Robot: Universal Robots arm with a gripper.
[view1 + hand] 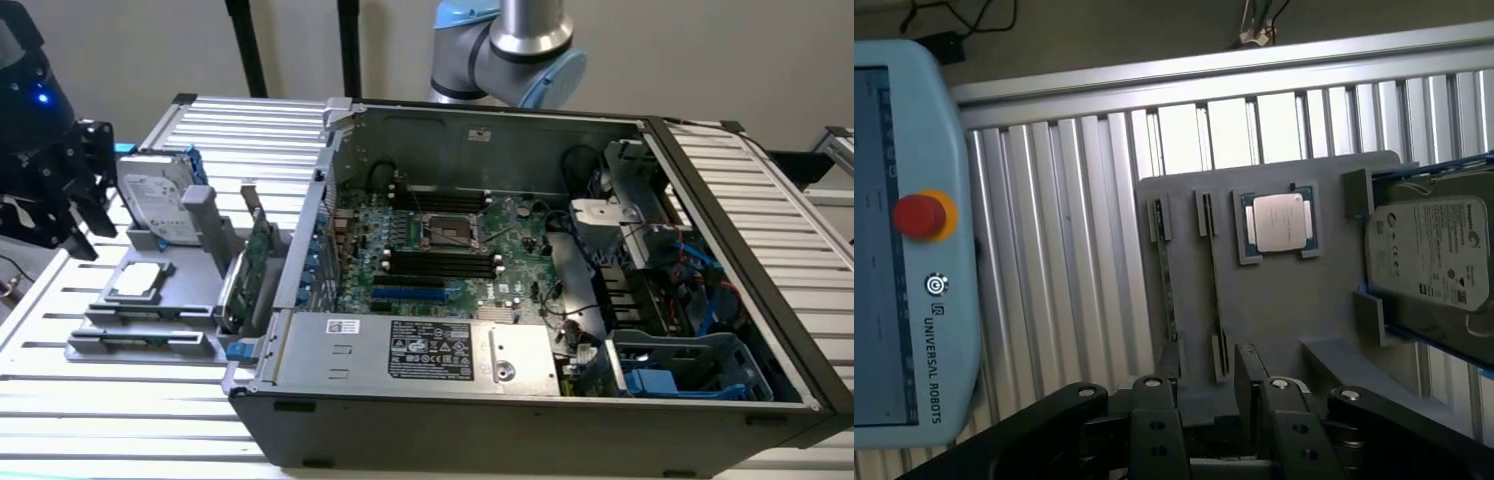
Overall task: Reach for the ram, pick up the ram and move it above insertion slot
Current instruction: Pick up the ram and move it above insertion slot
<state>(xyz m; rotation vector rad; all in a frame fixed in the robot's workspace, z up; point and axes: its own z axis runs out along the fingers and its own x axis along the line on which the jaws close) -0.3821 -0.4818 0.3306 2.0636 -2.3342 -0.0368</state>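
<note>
Your gripper (pixel 1214 378) hangs open, empty, over the ram (pixel 1212 275) standing in the grey holder (pixel 1294 315) beside the CPU (pixel 1279 222); slot (pixel 434 262) well apart.

**A:** So what's everything here made of? The table (pixel 1054 260) looks like ribbed bare aluminium with a satin sheen.

**B:** Yep. The parts tray (pixel 1284 310) is matt grey plastic. The processor (pixel 1279 222) has a dull silvery metal lid, and the hard drive (pixel 1429 250) is shiny metal under a paper label.

**A:** And the computer case (pixel 534 430)?

**B:** Matt dark-grey painted metal outside, bare sheet metal inside. The insertion slots (pixel 434 262) are black plastic, and the teach pendant (pixel 949 130) is smooth pale-blue plastic.
</note>
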